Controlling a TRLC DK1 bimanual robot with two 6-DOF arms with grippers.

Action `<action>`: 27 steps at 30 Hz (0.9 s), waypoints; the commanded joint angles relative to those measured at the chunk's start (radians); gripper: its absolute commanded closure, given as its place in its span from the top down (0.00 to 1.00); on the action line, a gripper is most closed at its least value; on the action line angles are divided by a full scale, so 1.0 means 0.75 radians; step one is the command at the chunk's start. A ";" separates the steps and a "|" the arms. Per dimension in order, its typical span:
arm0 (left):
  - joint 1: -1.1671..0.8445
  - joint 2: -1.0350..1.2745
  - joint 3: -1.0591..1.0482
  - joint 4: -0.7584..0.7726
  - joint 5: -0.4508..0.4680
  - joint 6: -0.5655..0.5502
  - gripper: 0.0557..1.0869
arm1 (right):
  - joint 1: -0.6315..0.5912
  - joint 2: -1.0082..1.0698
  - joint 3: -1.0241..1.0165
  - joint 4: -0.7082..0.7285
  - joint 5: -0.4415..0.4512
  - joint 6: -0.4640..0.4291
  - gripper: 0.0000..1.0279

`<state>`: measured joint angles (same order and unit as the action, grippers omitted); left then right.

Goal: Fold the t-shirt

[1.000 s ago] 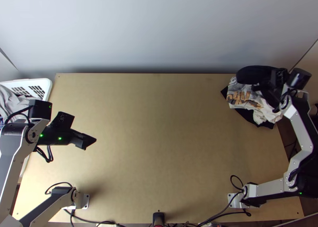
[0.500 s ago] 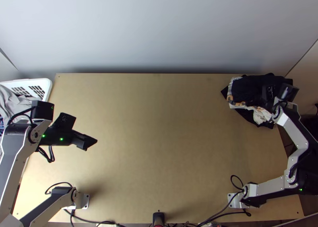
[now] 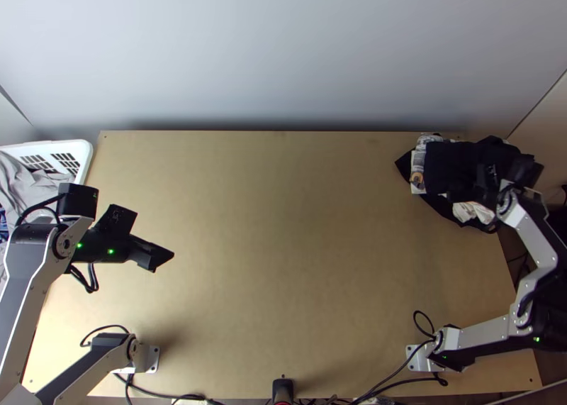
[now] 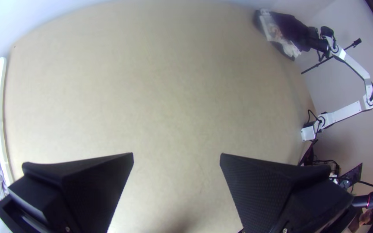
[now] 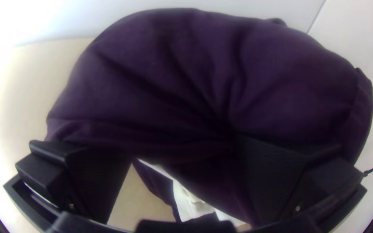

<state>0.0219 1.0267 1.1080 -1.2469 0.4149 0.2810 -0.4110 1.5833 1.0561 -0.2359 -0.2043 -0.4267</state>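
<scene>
A light wooden table (image 3: 283,249) runs up to a pale, smooth wall (image 3: 283,50), and another pale wall (image 3: 542,121) stands at the right. Past the table's left edge is a white basket (image 3: 86,153) with slotted sides, holding rumpled grey cloth (image 3: 28,181). Black cables (image 3: 383,389) lie along the near edge.

The left gripper (image 3: 155,251) hangs over the left part of the table, its fingers (image 4: 260,185) spread wide apart above the wood.

The right gripper (image 3: 489,178) is over the table's far right corner. In its wrist view its fingers (image 5: 273,185) stand wide apart too, one of them against the dark t-shirt (image 3: 453,165) — a bunched heap with creases running together near that finger.

The t-shirt lies at that corner, on a pile with white cloth (image 3: 471,210) and more dark cloth (image 3: 450,210) beneath. A printed patch (image 3: 417,179) in grey and orange-brown shows on the white cloth — too small to make out.
</scene>
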 commanded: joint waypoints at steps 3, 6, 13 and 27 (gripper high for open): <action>-0.001 -0.001 -0.015 0.014 0.003 -0.013 0.95 | 0.045 -0.191 0.130 -0.189 -0.086 0.027 0.97; -0.005 0.001 -0.015 0.026 0.007 -0.021 0.95 | 0.078 -0.219 0.169 -0.221 -0.090 0.047 0.97; -0.003 0.001 -0.019 0.032 0.009 -0.027 0.95 | 0.119 -0.238 0.273 -0.287 -0.104 0.094 0.97; 0.006 -0.023 -0.035 0.032 0.007 -0.025 0.95 | 0.100 -0.113 0.320 -0.256 -0.102 0.092 0.97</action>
<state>0.0219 1.0145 1.0870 -1.2236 0.4217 0.2615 -0.2996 1.4380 1.2934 -0.4503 -0.2806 -0.3527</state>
